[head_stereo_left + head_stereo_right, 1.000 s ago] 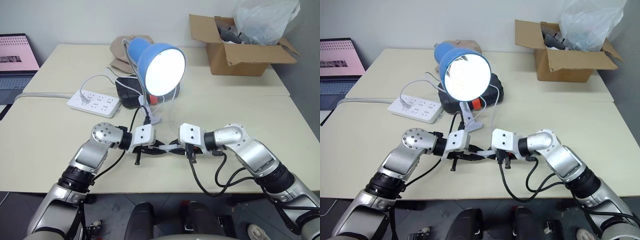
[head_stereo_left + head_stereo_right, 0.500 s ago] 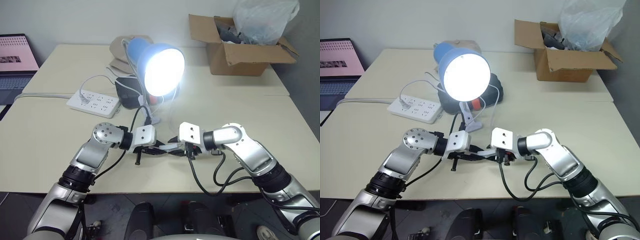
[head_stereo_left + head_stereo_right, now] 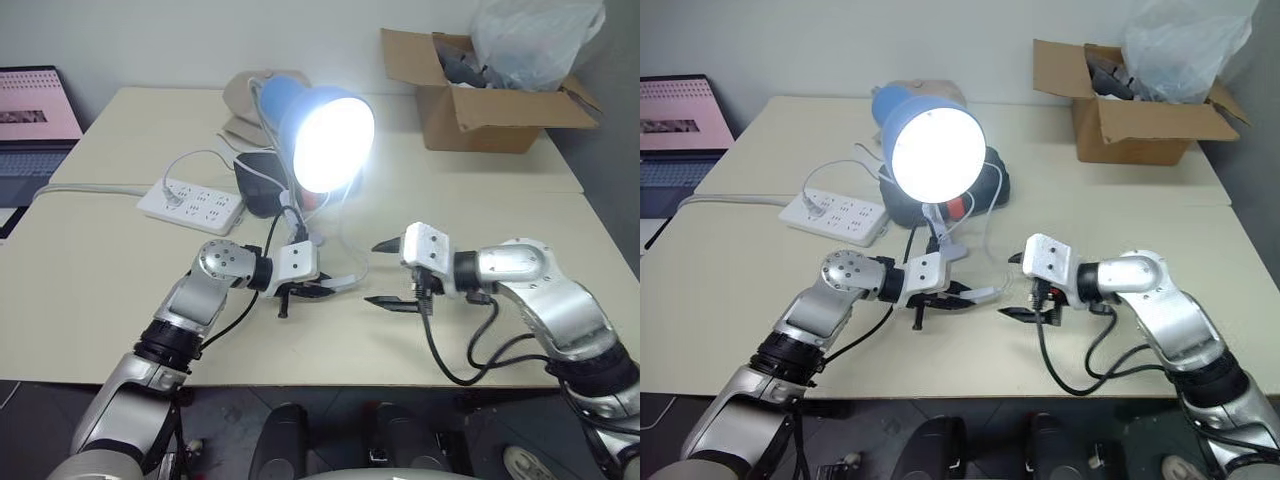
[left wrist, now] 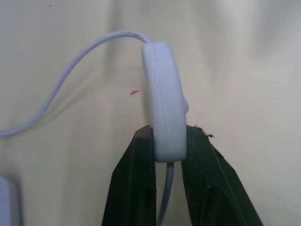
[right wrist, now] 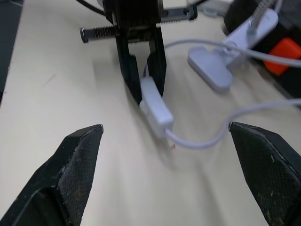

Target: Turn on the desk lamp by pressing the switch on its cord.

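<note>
The desk lamp (image 3: 330, 140) stands at mid-table with its blue shade tilted toward me and its bulb glowing brightly. In front of it my left gripper (image 3: 318, 291) is shut on the near end of the white switch (image 3: 340, 287); the rest of the switch (image 4: 164, 113) sticks out past the fingertips. The thin white cord (image 5: 207, 139) runs from the switch back toward the lamp. My right gripper (image 3: 372, 272) hangs a short way to the right of the switch, wide open and facing it, with nothing between its fingers (image 5: 80, 160).
A white power strip (image 3: 190, 203) lies left of the black case behind the lamp. A white clip (image 5: 211, 66) sits in front of the case. An open cardboard box (image 3: 480, 100) with a plastic bag stands at the back right. A laptop (image 3: 30, 120) is at the far left.
The lamp's bulb has lit up. My right gripper has opened and drawn back to the right, away from the switch. The left gripper still grips the switch and has edged forward.
</note>
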`<action>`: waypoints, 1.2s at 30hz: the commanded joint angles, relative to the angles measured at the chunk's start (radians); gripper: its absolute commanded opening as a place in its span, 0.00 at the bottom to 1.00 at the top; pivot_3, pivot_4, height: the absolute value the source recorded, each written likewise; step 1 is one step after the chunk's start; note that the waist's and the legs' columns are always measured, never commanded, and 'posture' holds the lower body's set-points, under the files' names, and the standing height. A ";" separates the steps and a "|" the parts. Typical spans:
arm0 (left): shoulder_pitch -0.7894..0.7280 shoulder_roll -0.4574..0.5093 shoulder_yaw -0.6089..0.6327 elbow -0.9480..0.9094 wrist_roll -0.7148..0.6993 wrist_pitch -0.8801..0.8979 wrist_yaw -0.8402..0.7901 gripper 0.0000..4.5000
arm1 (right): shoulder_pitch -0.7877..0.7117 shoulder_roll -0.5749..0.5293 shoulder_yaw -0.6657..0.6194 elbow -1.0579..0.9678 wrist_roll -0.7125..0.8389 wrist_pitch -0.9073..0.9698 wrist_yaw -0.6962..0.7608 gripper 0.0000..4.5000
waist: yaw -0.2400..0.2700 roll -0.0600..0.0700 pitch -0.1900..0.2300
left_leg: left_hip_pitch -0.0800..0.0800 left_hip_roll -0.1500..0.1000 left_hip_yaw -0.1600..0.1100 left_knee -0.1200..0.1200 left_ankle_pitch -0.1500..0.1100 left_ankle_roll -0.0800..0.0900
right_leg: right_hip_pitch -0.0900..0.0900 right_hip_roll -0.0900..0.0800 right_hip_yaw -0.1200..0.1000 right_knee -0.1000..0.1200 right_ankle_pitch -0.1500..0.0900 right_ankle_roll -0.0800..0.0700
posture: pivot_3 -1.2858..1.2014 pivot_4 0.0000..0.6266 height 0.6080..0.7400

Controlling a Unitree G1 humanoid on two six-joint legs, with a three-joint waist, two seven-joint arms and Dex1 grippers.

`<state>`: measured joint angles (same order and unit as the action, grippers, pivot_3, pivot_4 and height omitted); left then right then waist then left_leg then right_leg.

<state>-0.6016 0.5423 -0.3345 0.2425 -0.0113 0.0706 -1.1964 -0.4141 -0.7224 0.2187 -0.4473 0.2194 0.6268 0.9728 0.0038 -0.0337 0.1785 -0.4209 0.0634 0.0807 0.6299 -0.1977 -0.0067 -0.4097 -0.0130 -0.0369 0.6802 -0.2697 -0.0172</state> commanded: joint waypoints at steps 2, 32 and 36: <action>-0.048 -0.052 -0.004 0.083 0.034 -0.067 0.059 0.09 | 0.134 -0.044 -0.154 -0.143 0.034 0.071 -0.078 1.00 | 0.000 0.000 0.000 | 0.000 0.000 -0.001 0.000 0.000 0.000 | 0.000 0.000 0.000 0.000 0.000 0.000 | 0.52 0.24 1.00; 0.395 0.184 0.379 -0.502 -0.339 0.249 0.048 0.89 | 0.284 -0.095 -0.301 -0.167 0.113 0.005 -0.124 1.00 | -0.019 0.000 0.000 | 0.002 0.001 -0.001 0.000 0.000 0.000 | 0.002 0.000 0.000 0.000 0.000 0.001 | 0.52 0.24 1.00; 0.527 0.241 0.478 -0.622 -0.413 0.338 0.078 0.89 | 0.299 -0.097 -0.353 -0.127 0.143 -0.068 -0.088 1.00 | -0.015 0.000 0.000 | 0.004 0.001 -0.001 0.000 0.000 0.000 | 0.003 -0.001 0.000 0.000 0.000 0.001 | 0.52 0.24 1.00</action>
<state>-0.1026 0.7698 0.0886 -0.3122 -0.3765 0.3799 -1.1411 -0.1174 -0.8084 -0.0852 -0.5762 0.3346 0.6028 0.8556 -0.0109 -0.0339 0.1783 -0.4162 0.0638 0.0797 0.6296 -0.1977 -0.0069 -0.4062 -0.0145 -0.0370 0.6798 -0.2694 -0.0163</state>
